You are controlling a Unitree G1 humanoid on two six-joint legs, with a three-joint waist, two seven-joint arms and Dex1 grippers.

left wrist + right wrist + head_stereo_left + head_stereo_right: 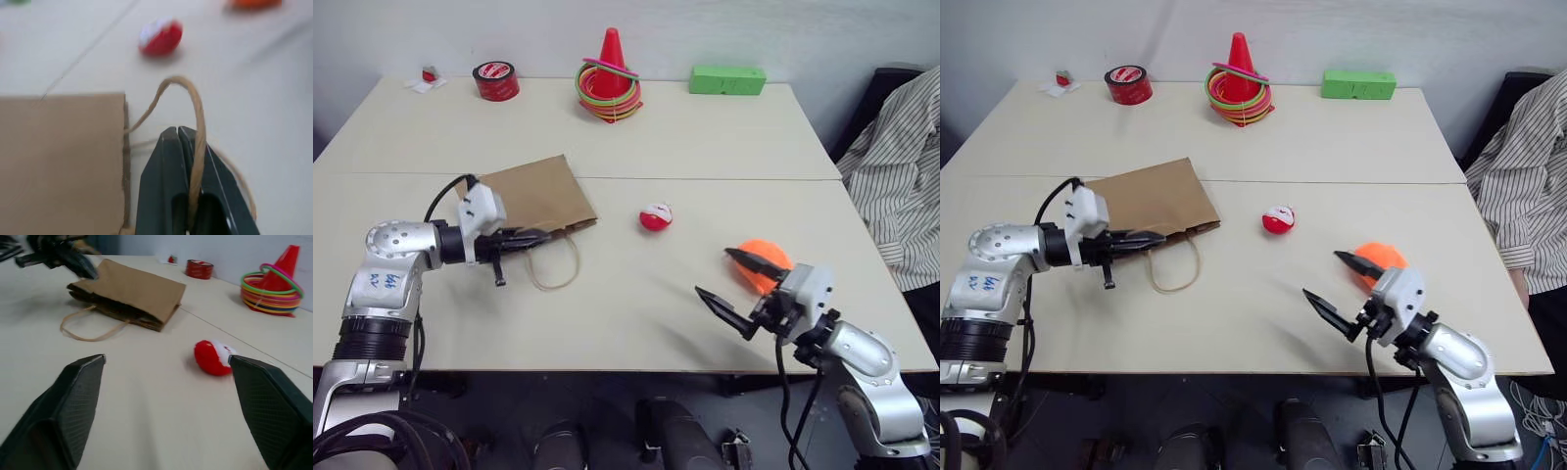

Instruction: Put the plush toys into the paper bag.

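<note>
Your left gripper (178, 134) pinches the paper bag (533, 196) handle (195, 127); right gripper (734, 289) gapes empty. Next, lift bag open.

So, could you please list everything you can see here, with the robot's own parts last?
table: one, cream, under everything.
bag: one, brown paper, lying flat, left of centre.
handles: two, tan cord, at the bag's near edge; one pinched by the left claw.
red toy: one, red and white, right of the bag.
orange toy: one, orange, near right, beside the right claw.
cone: one, red, far centre, with coloured rings.
tape: one roll, red, far left.
block: one, green, far right.
striped shirt: one, a person's, right edge.
left claw: shut on a handle.
right claw: open.
</note>
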